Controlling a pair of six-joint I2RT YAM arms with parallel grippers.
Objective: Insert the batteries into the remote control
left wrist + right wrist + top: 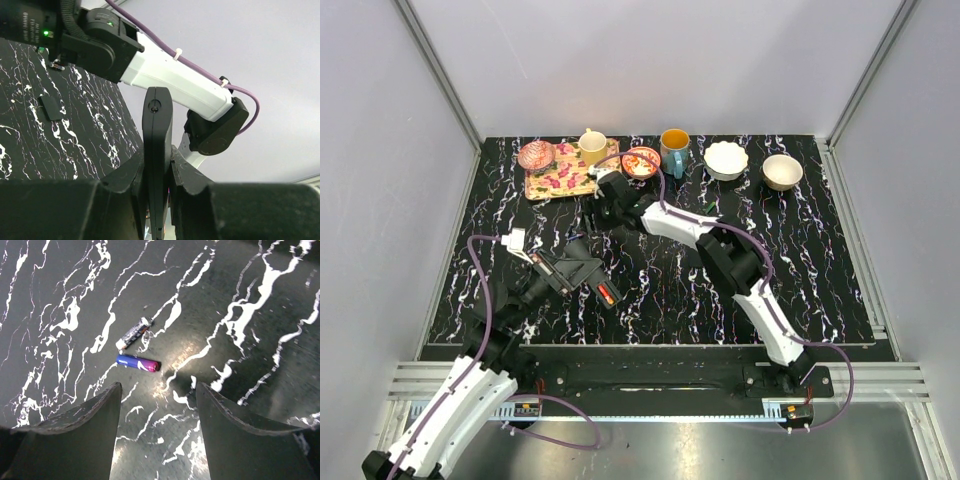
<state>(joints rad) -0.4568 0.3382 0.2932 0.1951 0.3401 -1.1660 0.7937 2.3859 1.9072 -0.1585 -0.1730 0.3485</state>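
The remote control (pixel 157 145) is a slim black bar, seen edge-on and upright in the left wrist view. My left gripper (pixel 158 170) is shut on it. From above, the remote control (pixel 592 282) slants over the table's left middle with a red mark at its near end, in the left gripper (pixel 578 272). Two batteries lie on the marble-pattern table: a blue-and-pink battery (pixel 137 363) and, just beyond it, a black-and-white battery (pixel 134 333). My right gripper (pixel 159 386) hangs open just above the table, the batteries slightly ahead of its left finger (pixel 95 425). The right gripper (pixel 601 210) reaches toward the back left.
Along the back edge stand a floral tray (pixel 565 178) with a pink bowl (pixel 535 155), a yellow cup (pixel 592 145), a red-patterned bowl (pixel 640 161), an orange-and-teal mug (pixel 674 150) and two white bowls (pixel 726 160) (pixel 782 171). A small flat black piece (pixel 50 106) lies on the table.
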